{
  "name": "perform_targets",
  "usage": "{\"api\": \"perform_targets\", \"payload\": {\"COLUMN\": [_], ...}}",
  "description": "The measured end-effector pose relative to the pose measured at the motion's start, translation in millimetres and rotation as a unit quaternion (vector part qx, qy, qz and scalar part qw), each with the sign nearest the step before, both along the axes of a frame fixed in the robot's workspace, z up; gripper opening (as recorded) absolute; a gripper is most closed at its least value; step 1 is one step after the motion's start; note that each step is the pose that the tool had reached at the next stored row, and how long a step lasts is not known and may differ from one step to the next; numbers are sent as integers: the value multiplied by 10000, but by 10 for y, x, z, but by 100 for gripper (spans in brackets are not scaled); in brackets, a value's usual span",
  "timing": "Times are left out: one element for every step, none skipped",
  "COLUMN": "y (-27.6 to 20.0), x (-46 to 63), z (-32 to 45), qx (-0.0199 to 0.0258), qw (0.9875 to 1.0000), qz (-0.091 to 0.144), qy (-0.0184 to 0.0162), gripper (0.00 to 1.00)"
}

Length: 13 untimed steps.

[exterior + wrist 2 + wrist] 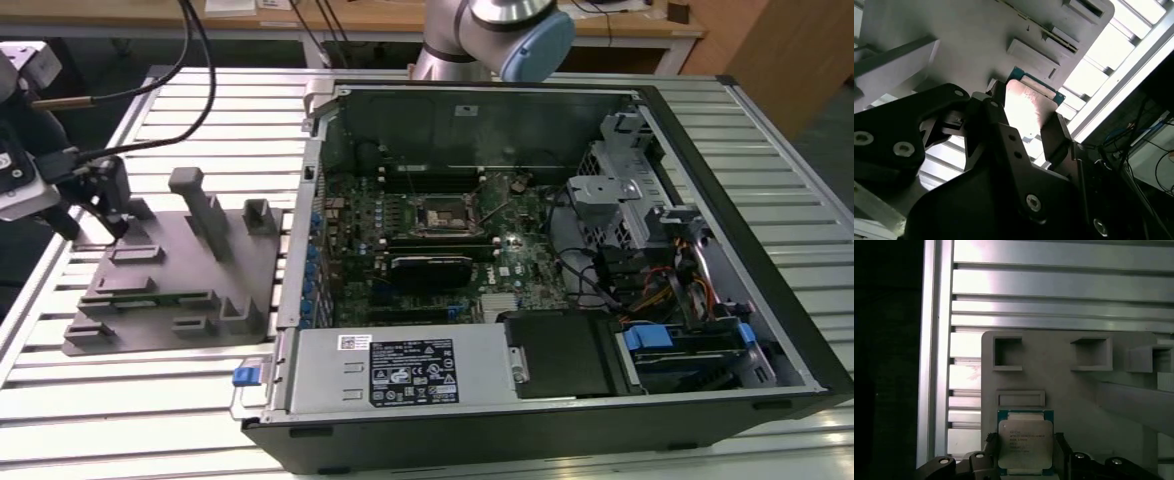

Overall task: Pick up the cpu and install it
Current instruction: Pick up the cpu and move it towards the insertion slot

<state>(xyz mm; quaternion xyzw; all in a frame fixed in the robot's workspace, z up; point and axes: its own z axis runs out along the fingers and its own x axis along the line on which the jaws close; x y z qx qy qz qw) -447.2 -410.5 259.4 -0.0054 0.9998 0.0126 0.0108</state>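
On the grey fixture (1079, 390), one cpu (1025, 445), one claw (1026, 120) around it.

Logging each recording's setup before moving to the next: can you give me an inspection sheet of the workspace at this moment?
surface: slatted metal table, bearing a grey fixture block and an open computer case.
job's things: cpu lies on the fixture block; motherboard socket sits inside the case, well apart from it.
clutter: nothing seen.
grippers: end effector low over the fixture block, straddling the cpu in both wrist views; whether it grips cannot be told.
cables: black cables run toward the end effector; coloured wires inside the case.
surroundings: wooden desk behind the table.
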Motion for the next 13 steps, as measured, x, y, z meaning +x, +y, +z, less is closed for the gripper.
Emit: {"api": "perform_targets", "payload": {"y": [0, 0, 0, 0, 0, 0, 0, 0, 0, 0, 0, 0, 0], "x": [0, 0, 0, 0, 0, 0, 0, 0, 0, 0, 0, 0, 0], "z": [34, 65, 92, 119, 148, 177, 204, 232, 267, 305, 343, 381, 420], "qx": [0, 0, 0, 0, 0, 0, 0, 0, 0, 0, 0, 0, 0], "qw": [10000, 10000, 10000, 10000, 10000, 10000, 10000, 10000, 10000, 10000, 10000, 10000, 10000], "qz": [0, 0, 0, 0, 0, 0, 0, 0, 0, 0, 0, 0, 0], "qy": [0, 0, 0, 0, 0, 0, 1, 0, 0, 0, 0, 0, 0], "gripper": [53, 53, 53, 53, 53, 53, 53, 53, 53, 53, 53, 53, 53]}}
